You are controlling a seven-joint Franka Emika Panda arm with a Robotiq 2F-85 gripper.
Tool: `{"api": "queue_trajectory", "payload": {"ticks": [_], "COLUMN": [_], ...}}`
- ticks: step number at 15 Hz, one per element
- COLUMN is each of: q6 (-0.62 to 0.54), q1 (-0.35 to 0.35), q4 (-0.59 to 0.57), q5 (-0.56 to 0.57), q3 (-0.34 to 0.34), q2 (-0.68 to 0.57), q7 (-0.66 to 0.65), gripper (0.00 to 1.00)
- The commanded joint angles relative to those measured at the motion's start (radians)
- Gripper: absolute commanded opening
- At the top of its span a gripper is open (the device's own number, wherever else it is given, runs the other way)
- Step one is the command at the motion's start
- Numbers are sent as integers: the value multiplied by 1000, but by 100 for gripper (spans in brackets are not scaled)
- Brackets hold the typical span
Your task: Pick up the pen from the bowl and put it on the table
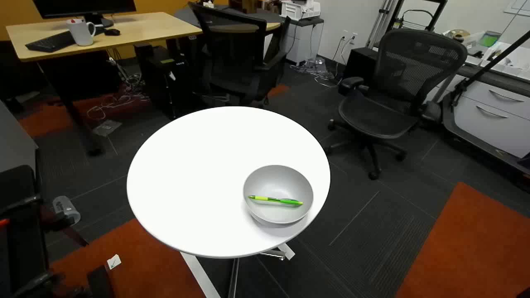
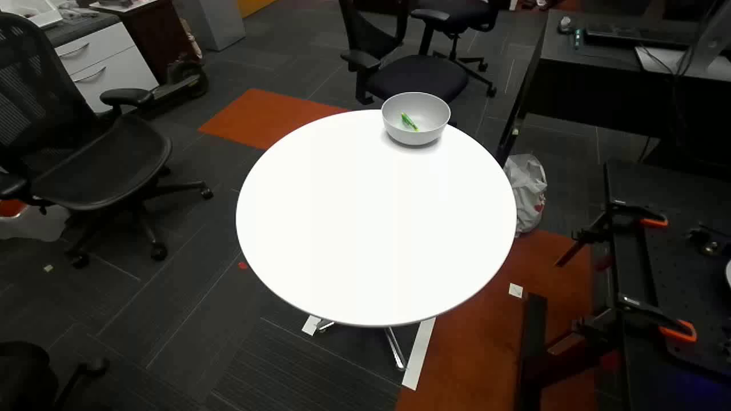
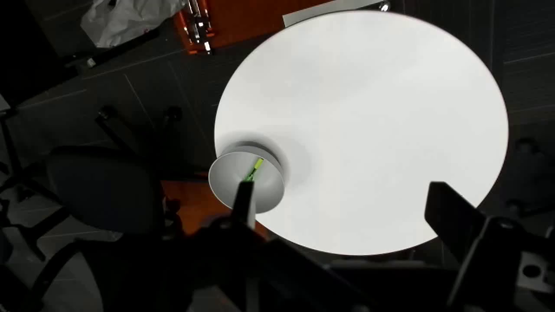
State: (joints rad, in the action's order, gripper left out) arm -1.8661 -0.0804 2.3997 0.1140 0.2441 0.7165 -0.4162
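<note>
The bright green pen (image 1: pixel 275 200) lies inside the silvery-grey bowl (image 1: pixel 278 178), across its lower wall. In both exterior views the bowl stands near the edge of the round white table (image 1: pixel 194 174); it also shows on the table (image 2: pixel 371 228) as the bowl (image 2: pixel 416 137) with the pen (image 2: pixel 409 121). In the wrist view the bowl (image 3: pixel 225 182) is at left of the table (image 3: pixel 368 130), with part of the pen (image 3: pixel 258 164) hidden behind a fingertip. My gripper (image 3: pixel 338 186) is wide open and empty, well above the table. The gripper is out of both exterior views.
A black mesh chair (image 1: pixel 397 91) and a wooden desk (image 1: pixel 157 29) stand around the table. A black bench with orange-tipped clamps (image 2: pixel 651 274) stands beside it. A white plastic bag (image 2: pixel 525 188) lies on the floor.
</note>
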Motion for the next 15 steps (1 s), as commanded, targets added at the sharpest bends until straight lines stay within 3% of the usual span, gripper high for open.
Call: {"api": "queue_trajectory", "payload": {"ticks": [1, 9, 15], "q6": [3, -47, -197], "q1": [17, 2, -76], "q4": [-2, 2, -27], "q5": [10, 11, 70], "q3": [-13, -35, -117], "q2": [-4, -44, -248], "q7": [-9, -9, -24], "gripper": [100, 100, 100]}}
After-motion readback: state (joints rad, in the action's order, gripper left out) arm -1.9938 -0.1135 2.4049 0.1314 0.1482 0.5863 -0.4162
